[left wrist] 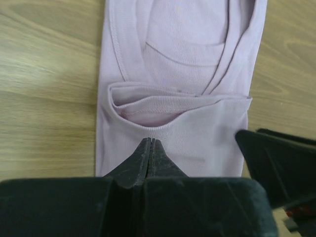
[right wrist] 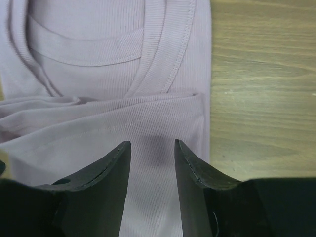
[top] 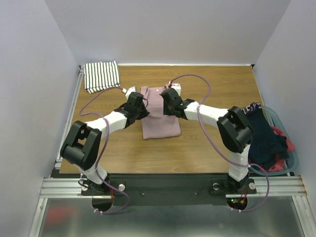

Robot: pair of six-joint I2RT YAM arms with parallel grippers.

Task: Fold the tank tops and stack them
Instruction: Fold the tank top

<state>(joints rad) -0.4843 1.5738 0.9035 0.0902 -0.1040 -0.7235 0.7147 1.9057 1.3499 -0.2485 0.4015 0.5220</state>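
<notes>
The dusty pink tank top (top: 160,123) lies in the middle of the wooden table as a narrow folded strip, neckline at the far end, with its lower part folded up over it. It fills the left wrist view (left wrist: 187,54) and the right wrist view (right wrist: 94,64). My left gripper (top: 143,105) is shut, tips (left wrist: 149,141) just over the folded flap near the strip's left side, with no cloth seen between them. My right gripper (top: 168,101) is open and empty over the flap near its right edge (right wrist: 152,144). The striped tank top (top: 102,76) lies folded at the back left corner.
A translucent basket (top: 295,159) stands off the table's right edge, holding a dark navy garment (top: 264,138) and a red garment (top: 285,145). The right gripper's black body (left wrist: 281,160) shows close beside my left gripper. White walls enclose the table on three sides.
</notes>
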